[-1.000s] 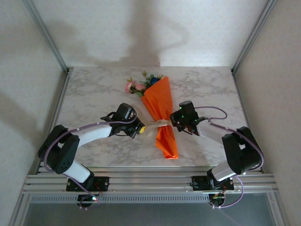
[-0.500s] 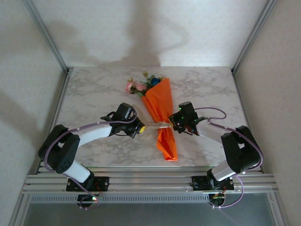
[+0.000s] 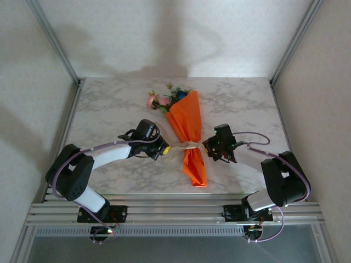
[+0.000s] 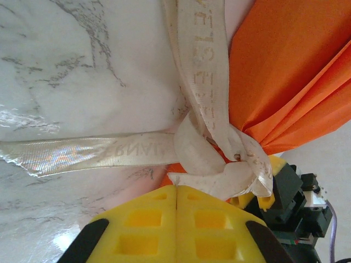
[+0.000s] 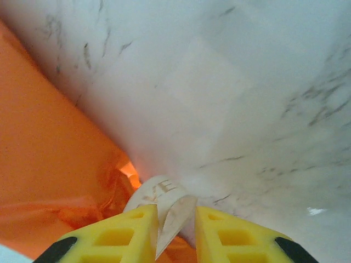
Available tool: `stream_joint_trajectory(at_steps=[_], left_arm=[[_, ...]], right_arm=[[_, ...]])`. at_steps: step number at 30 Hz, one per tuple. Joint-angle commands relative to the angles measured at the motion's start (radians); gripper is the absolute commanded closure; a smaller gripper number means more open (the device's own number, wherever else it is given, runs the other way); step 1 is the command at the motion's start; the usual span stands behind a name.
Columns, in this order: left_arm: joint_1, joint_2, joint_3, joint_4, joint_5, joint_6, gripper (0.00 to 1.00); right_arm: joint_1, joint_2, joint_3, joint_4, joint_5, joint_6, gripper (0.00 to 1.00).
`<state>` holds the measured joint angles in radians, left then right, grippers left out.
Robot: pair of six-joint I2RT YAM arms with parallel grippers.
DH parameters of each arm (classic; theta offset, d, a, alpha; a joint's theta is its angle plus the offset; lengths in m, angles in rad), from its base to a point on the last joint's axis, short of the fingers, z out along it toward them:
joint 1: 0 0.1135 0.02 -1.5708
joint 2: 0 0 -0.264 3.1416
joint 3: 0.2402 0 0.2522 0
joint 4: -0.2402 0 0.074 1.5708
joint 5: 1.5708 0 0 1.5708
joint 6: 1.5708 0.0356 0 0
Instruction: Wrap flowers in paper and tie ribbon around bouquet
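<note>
The bouquet (image 3: 186, 129) lies on the marble table (image 3: 109, 109), an orange paper (image 4: 290, 71) cone with the flowers (image 3: 164, 99) sticking out at its far end. A cream ribbon (image 4: 203, 71) is knotted round the narrow waist (image 3: 188, 146). My left gripper (image 3: 164, 150) sits just left of the waist; its yellow fingers (image 4: 142, 224) are pressed together with a ribbon end pinched at the tips (image 4: 176, 189). My right gripper (image 3: 208, 146) is just right of the waist, jaws parted, with a loose ribbon end (image 5: 173, 211) standing between the fingers (image 5: 126, 235).
The flared orange tail (image 3: 196, 172) points toward the near table edge between the two arms. Purple cables (image 3: 255, 134) loop off the right arm. Metal frame posts (image 3: 63, 60) stand at the back corners.
My right gripper has opened and drawn back a little to the right, away from the waist. The left arm has stayed put, still shut on the ribbon.
</note>
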<state>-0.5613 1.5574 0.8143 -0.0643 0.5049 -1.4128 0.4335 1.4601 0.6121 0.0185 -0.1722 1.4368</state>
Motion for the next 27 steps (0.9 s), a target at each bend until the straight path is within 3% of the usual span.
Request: stream_joint_trajectory(at_steps=[1, 27], left_arm=[[-0.004, 0.019, 0.032, -0.006, 0.014, 0.015, 1.0], [-0.022, 0.034, 0.049, -0.001, 0.011, 0.009, 1.0]], right_arm=[[-0.018, -0.018, -0.001, 0.037, 0.02, 0.013, 0.75], [0.01, 0.063, 0.061, 0.105, -0.004, 0.085, 0.76]])
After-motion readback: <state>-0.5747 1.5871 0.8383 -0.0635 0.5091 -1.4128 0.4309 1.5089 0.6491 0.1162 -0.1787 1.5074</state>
